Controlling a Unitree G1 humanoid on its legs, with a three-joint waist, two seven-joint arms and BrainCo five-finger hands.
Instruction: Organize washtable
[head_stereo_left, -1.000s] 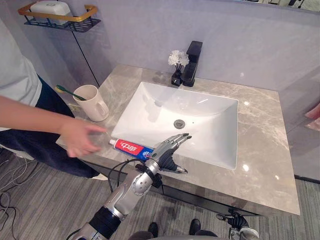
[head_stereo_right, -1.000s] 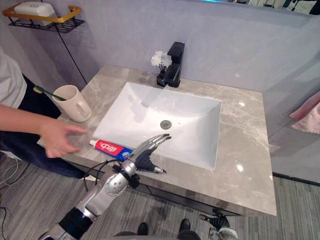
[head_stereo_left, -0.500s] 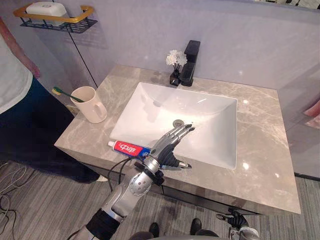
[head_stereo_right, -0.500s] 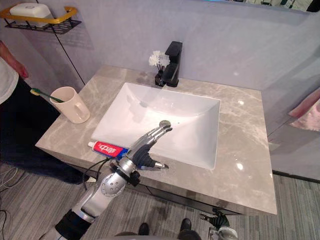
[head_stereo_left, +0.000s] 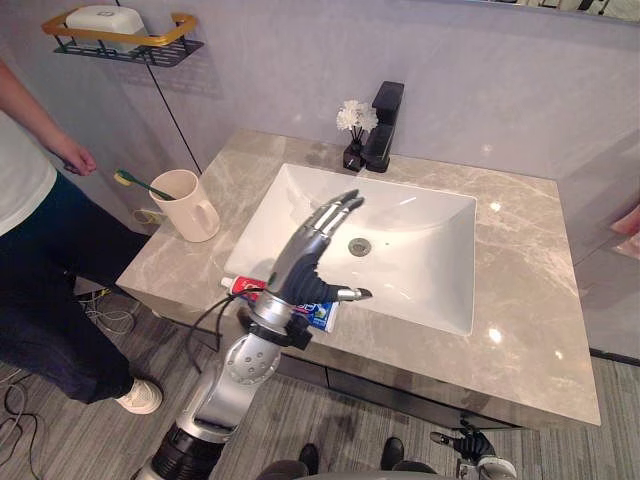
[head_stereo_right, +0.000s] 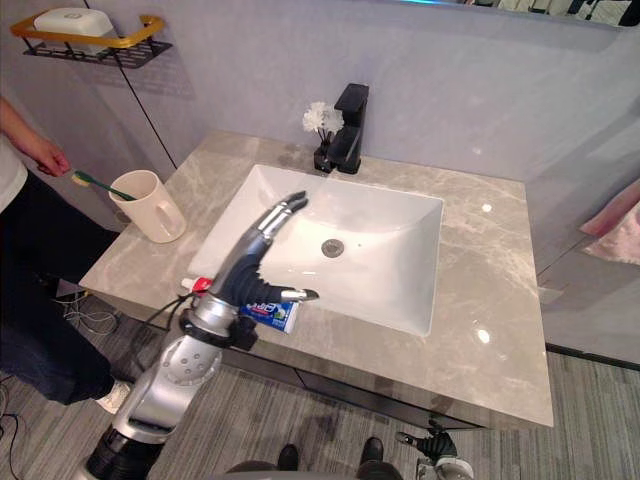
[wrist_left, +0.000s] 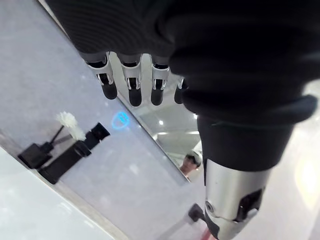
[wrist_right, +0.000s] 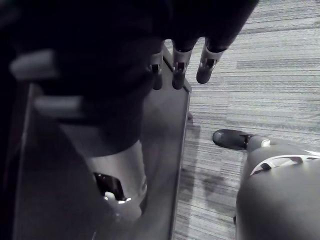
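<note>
- Left hand (head_stereo_left: 303, 262) hovers with fingers straight and thumb spread wide, holding nothing; the toothpaste (head_stereo_right: 270, 312) lies on the counter (head_stereo_left: 520, 300) right under its wrist, on the narrow strip between the sink (head_stereo_left: 420, 255) and the front edge
- Coming down from here, the heel of the hand could nudge the tube off the front edge to the floor, or the other way into the sink
- The tube looks flat and slick, so a pinch on its soft middle may slip or squash it
- Carrying it to the cup (head_stereo_left: 190, 207) risks knocking the toothbrush (head_stereo_left: 140, 184) or tipping the cup, which stands near the counter's left edge
- A person (head_stereo_left: 35, 200) stands near that corner, so a wide swing could hit them
- Right hand (wrist_right: 176, 75) hangs low over the floor, fingers relaxed, empty
</note>
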